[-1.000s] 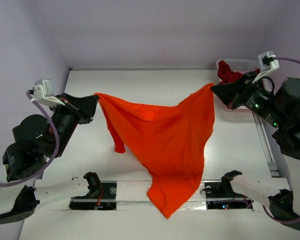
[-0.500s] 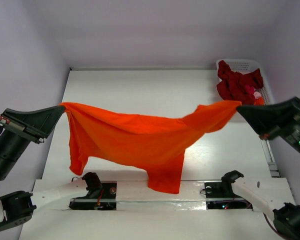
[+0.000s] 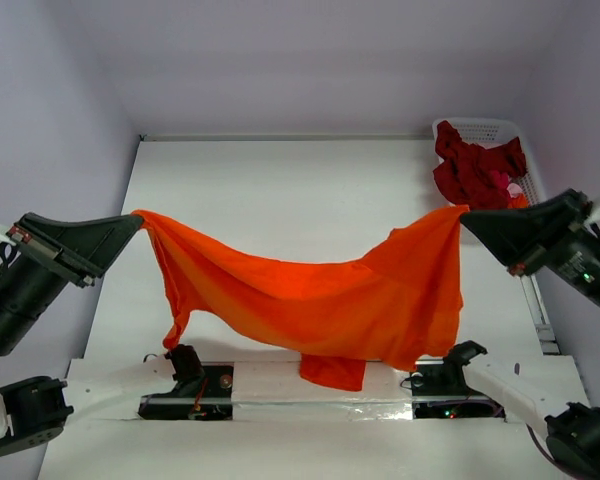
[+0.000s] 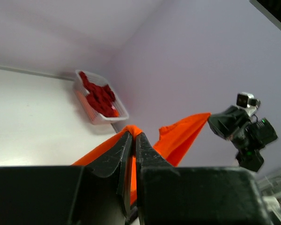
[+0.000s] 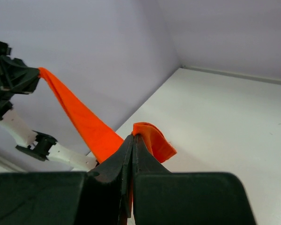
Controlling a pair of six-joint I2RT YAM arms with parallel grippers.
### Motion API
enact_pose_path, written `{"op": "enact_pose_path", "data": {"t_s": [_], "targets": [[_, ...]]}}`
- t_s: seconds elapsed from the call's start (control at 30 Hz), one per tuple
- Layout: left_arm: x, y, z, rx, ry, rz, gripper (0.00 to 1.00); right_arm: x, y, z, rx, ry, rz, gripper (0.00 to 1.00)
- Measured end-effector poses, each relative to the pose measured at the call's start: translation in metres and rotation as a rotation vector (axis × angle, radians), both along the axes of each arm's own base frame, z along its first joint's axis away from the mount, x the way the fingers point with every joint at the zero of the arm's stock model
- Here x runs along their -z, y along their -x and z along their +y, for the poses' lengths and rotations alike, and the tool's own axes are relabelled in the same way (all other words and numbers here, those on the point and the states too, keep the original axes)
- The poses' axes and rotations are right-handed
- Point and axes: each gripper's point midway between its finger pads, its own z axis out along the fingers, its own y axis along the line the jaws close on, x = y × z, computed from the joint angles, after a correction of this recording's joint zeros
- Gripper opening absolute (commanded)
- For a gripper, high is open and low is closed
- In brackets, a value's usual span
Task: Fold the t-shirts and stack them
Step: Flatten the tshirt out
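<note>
Left gripper is pinched tight on one corner of the orange t-shirt, and right gripper is clamped hard on the opposite corner. The shirt hangs stretched between them above the white table, sagging mid-span, lowest flap down by the arm bases. Dark red t-shirts lie heaped in the white basket, far right corner.

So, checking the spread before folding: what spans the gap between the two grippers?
The orange t-shirt, pinched by the left gripper and right gripper, sags between them; the top view shows it.
</note>
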Motion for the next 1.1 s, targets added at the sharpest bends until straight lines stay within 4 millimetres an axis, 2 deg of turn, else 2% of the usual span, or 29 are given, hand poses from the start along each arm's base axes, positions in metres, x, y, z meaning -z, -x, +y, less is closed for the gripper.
{"op": "enact_pose_path", "data": {"t_s": [0.07,0.13,0.23,0.4,0.53,0.63,0.77,0.83,0.87,0.9,0.97,1.1], "targets": [[0.0,-0.011,0.002,-0.055,-0.003,0.024,0.0,0.007,-0.019,0.005,0.023,0.016,0.036,0.0],[0.008,-0.026,0.0,-0.123,-0.028,0.057,0.0,0.02,-0.044,0.012,0.052,0.037,0.087,0.0],[0.037,-0.052,-0.008,-0.244,-0.115,0.117,0.0,0.05,-0.083,0.024,0.086,0.083,0.182,0.0],[0.084,-0.09,-0.033,-0.402,-0.301,0.193,0.0,0.095,-0.137,0.041,0.131,0.163,0.309,0.0],[0.112,-0.115,-0.057,-0.488,-0.411,0.237,0.0,0.123,-0.166,0.049,0.161,0.205,0.368,0.0],[0.142,-0.132,-0.074,-0.53,-0.49,0.274,0.0,0.141,-0.182,0.054,0.176,0.228,0.399,0.0],[0.183,-0.162,-0.086,-0.611,-0.57,0.343,0.0,0.174,-0.204,0.059,0.203,0.271,0.459,0.0],[0.207,-0.183,-0.081,-0.676,-0.617,0.399,0.0,0.192,-0.218,0.059,0.233,0.299,0.493,0.0],[0.213,-0.19,-0.079,-0.691,-0.617,0.415,0.0,0.2,-0.224,0.059,0.253,0.314,0.511,0.0],[0.226,-0.207,-0.066,-0.753,-0.634,0.456,0.0,0.209,-0.231,0.058,0.275,0.33,0.528,0.0],[0.238,-0.227,-0.051,-0.811,-0.633,0.506,0.0,0.224,-0.243,0.056,0.316,0.359,0.561,0.0],[0.25,-0.26,-0.022,-0.9,-0.611,0.579,0.0,0.25,-0.261,0.053,0.371,0.406,0.61,0.0]]}}
